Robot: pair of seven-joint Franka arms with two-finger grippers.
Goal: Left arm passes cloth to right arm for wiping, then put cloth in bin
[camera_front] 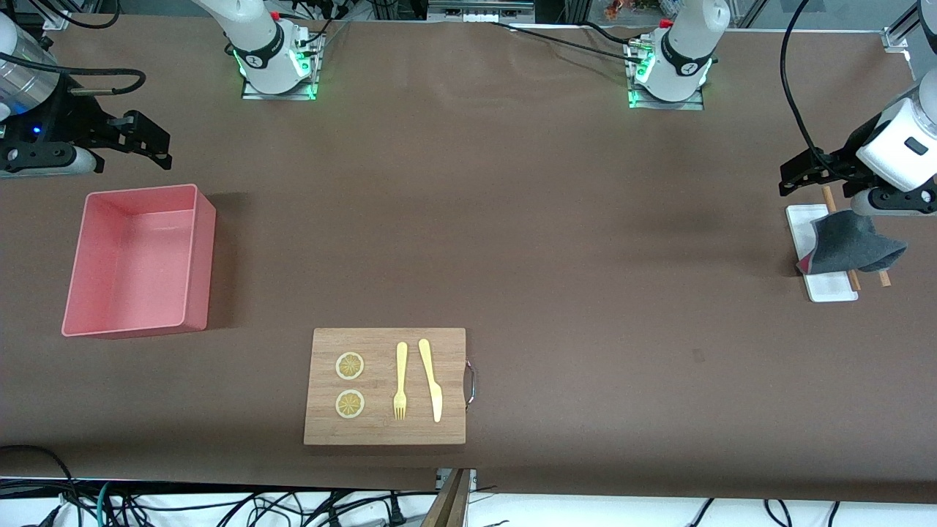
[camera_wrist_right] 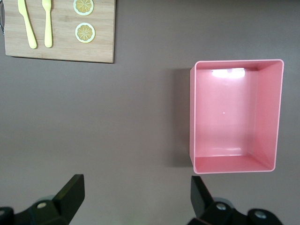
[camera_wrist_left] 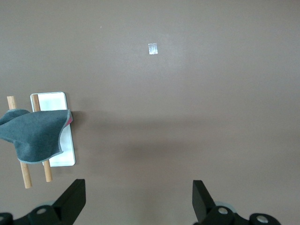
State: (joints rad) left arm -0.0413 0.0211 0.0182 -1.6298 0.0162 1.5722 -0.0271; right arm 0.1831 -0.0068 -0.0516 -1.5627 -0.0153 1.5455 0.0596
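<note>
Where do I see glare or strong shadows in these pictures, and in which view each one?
Right wrist view: a bright white glare patch on the floor of the bin, by one wall, and a dark shadow along its outer wall on the table. Front view: a soft shadow beside the bin, toward the left arm's end. Left wrist view: a broad, faint dark band on the table beside the cloth; no glare.

Both arms white w/ black joint rings, green-lit bases; right arm [camera_front: 22,80] has silver wrist band, blue light, black end effector [camera_front: 146,143]; left arm [camera_front: 897,143] all-white wrist, black cable.
</note>
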